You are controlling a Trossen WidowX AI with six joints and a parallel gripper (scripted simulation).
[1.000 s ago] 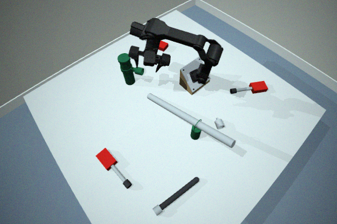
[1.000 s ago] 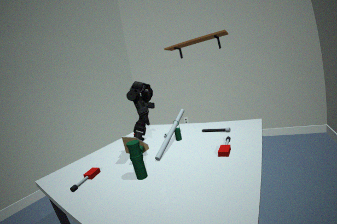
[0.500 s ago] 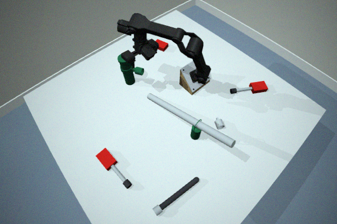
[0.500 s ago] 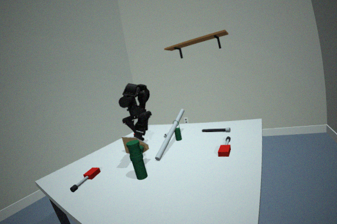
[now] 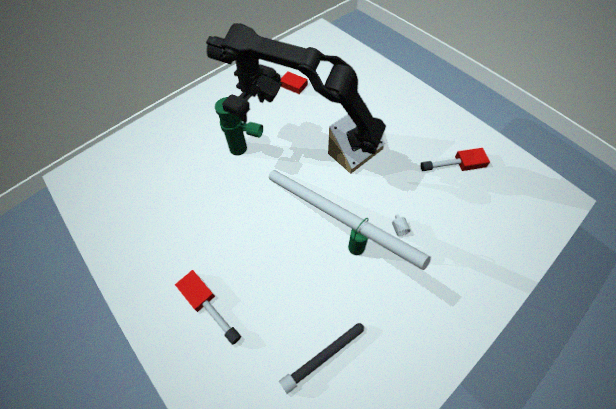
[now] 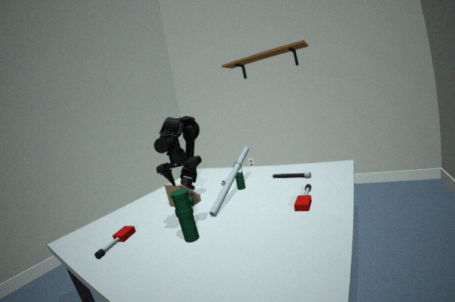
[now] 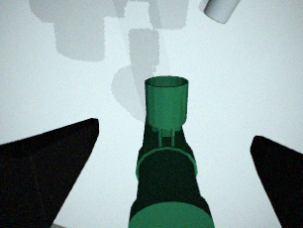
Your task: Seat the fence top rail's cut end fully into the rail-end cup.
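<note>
The big green post (image 5: 237, 143) (image 6: 189, 230) stands upright with its brace band (image 6: 183, 214) (image 7: 166, 148) a little below the cap. The green rail-end cup (image 5: 254, 130) (image 7: 166, 105) sticks out from the band, its mouth empty. The grey rail (image 5: 320, 204) (image 6: 225, 194) (image 7: 221, 10) passes through the green loop (image 5: 366, 220). Its post-side end is low at the table, apart from the cup; its other end is raised. My gripper (image 5: 255, 110) (image 6: 183, 187) (image 7: 174, 134) is wide open and empty, pointing down over the post, fingers on either side of the cup in the wrist view.
The short green post (image 5: 357, 245) (image 6: 241, 182) stands under the rail. A small grey fitting (image 5: 401, 226) lies beside it. Red-block tools (image 5: 472, 159) (image 5: 194, 290) (image 6: 124, 233) and a black bar (image 5: 330, 351) (image 6: 289, 176) lie around. My arm's wooden base (image 5: 340, 152) is near the rail.
</note>
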